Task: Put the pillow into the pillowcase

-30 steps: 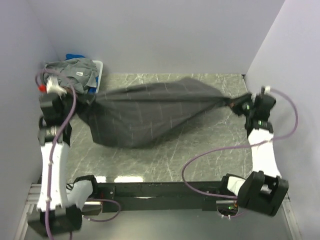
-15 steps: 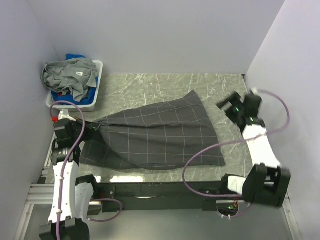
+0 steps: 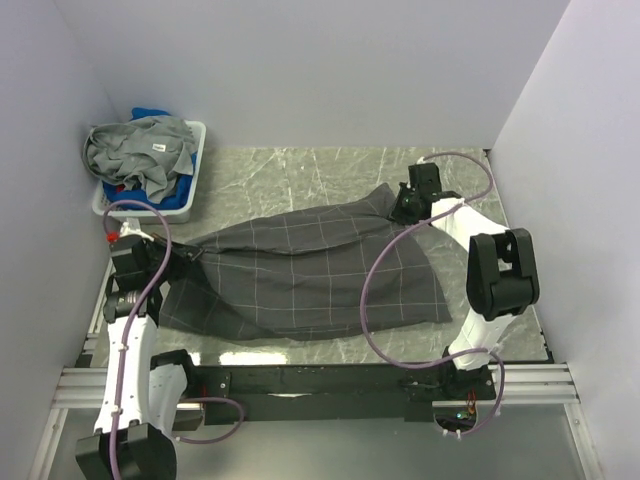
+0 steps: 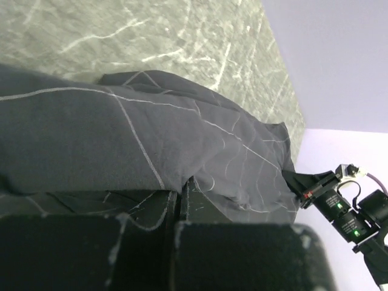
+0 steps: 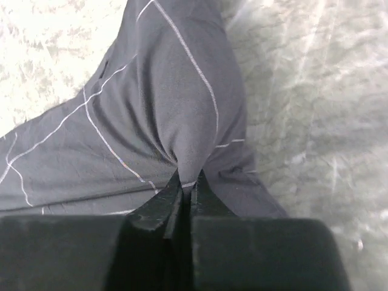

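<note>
Noting dark grid-patterned pillowcase (image 3: pixel 300 275) sprawled flat over middle of desk (image 3: pixel 300 170), running from left edge across to near-right area, with far-right corner pulled up into a peak. Marking left gripper (image 3: pixel 185 258) at left end of cloth, well above desk; from left wrist view, jaws clenched on a bunched fold of the fabric, thin slit between fingers (image 4: pixel 145 212) filled with grey cloth. Marking right gripper (image 3: pixel 403 205) at far-right peak of cloth; from right wrist view, jaws pinched tight on a narrow pleat, fabric fanning out from the pinch toward left and far side. Seeing cloth slack and wrinkled between both grips, resting on marbled green surface, somewhat puffed along middle; cannot tell what sits inside. Tagging purple cable (image 3: pixel 372 300) looping from right arm down across near-right part of cloth. Tagging white basket (image 3: pixel 196 165) in far-left corner, heaped with grey and blue clothes (image 3: pixel 140 150), well apart from right grip, near left arm. Spotting right gripper also in left wrist view, at far end of cloth, touching its corner.
</note>
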Robot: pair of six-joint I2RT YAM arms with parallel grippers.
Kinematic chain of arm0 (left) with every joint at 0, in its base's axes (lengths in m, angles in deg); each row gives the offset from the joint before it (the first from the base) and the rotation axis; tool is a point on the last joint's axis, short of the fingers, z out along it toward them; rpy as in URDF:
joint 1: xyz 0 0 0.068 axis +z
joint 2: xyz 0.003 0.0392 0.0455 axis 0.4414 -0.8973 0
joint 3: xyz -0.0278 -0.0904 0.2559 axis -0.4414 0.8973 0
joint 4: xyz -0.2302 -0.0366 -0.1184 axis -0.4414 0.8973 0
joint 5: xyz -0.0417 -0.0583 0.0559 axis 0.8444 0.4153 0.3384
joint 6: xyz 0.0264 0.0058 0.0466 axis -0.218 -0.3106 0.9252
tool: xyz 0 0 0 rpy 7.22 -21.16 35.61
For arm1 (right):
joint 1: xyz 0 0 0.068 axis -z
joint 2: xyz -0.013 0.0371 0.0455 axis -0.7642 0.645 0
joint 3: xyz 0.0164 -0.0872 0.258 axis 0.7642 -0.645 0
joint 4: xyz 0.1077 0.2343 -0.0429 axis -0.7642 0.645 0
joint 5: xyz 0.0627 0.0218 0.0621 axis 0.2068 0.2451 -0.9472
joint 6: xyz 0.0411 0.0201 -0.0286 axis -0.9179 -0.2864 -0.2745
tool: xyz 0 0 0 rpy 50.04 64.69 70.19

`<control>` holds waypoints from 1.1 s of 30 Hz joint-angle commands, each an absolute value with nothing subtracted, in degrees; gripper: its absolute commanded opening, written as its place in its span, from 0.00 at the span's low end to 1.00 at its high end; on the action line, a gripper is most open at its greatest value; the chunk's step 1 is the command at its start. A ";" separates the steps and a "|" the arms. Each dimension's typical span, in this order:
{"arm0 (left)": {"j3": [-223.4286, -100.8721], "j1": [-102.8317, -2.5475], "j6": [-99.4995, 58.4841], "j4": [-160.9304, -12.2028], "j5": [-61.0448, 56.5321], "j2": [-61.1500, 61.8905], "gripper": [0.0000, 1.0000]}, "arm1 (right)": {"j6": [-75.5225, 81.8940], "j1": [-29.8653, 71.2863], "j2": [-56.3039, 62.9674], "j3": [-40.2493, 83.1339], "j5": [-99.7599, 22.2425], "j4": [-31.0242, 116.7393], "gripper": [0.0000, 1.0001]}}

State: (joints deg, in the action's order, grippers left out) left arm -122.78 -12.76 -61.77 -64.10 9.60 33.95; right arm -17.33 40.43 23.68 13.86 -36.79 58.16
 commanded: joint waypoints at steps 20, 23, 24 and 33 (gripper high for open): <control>-128.57 -12.48 -58.85 -69.61 8.47 21.90 0.01 | -14.69 37.09 14.01 18.51 -23.10 69.96 0.88; -125.58 -12.48 -59.46 -72.06 7.15 21.11 0.01 | -16.10 37.36 13.13 14.02 -27.41 66.00 0.84; -125.32 -12.39 -59.64 -72.42 7.24 20.93 0.01 | -16.45 37.36 13.13 13.14 -28.47 64.43 0.79; -128.30 -12.48 -59.12 -71.37 6.89 22.16 0.01 | -17.60 34.54 14.62 12.07 -26.91 62.74 0.70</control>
State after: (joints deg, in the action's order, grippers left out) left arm -124.50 -12.72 -60.22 -69.63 8.22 20.23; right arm -16.44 36.41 15.33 11.11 -28.33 65.79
